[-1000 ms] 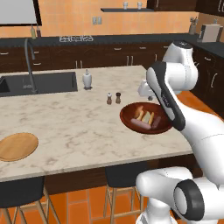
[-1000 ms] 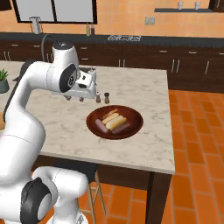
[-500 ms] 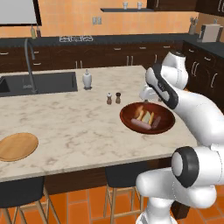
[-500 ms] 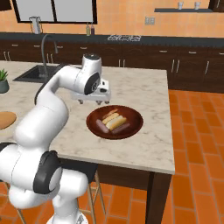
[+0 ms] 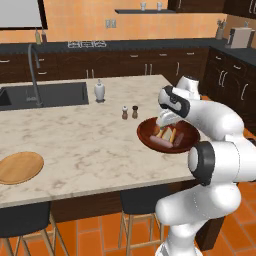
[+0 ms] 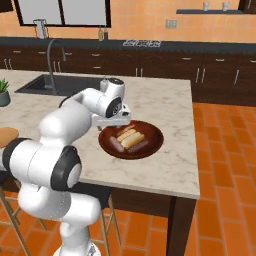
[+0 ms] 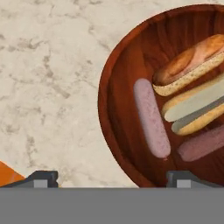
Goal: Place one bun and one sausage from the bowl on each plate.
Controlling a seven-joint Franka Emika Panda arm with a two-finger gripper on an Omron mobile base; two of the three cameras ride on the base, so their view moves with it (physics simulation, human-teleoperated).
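Marble, pale and veined, spreads right across the tabletop [image 5: 90, 145], and on it sits everything that matters. The white arm [image 6: 75, 115] reaches over from the stool side, its hand tipped down above the dark red-brown wooden bowl [image 5: 145, 136] near the tabletop's right end. Far off at the left edge lies the tan wood plate [image 5: 19, 167], bare, well apart from the bowl. The black sink [image 5: 45, 94] sits behind, with a small white bottle [image 5: 99, 91] and the salt and pepper shakers [image 5: 129, 112] between it and the bowl. Inside the bowl, the hand view gives us two buns [image 7: 192, 65] lying side by side and two sausages, the paler pink sausage [image 7: 151, 117] alone on the near side and a darker one [image 7: 202, 144] tucked beside the lower bun. The gripper [image 7: 111, 177] hovers with its fingers spread wide, nothing between them, one tip over bare marble outside the rim and the other over the bowl's inner wall, just short of the pink sausage's end. By my reading this is the first pick being lined up, with nothing yet on the plate in view. The next move looks to call for shifting further over the bowl, centring on one item, dropping down and closing before the long carry leftward.
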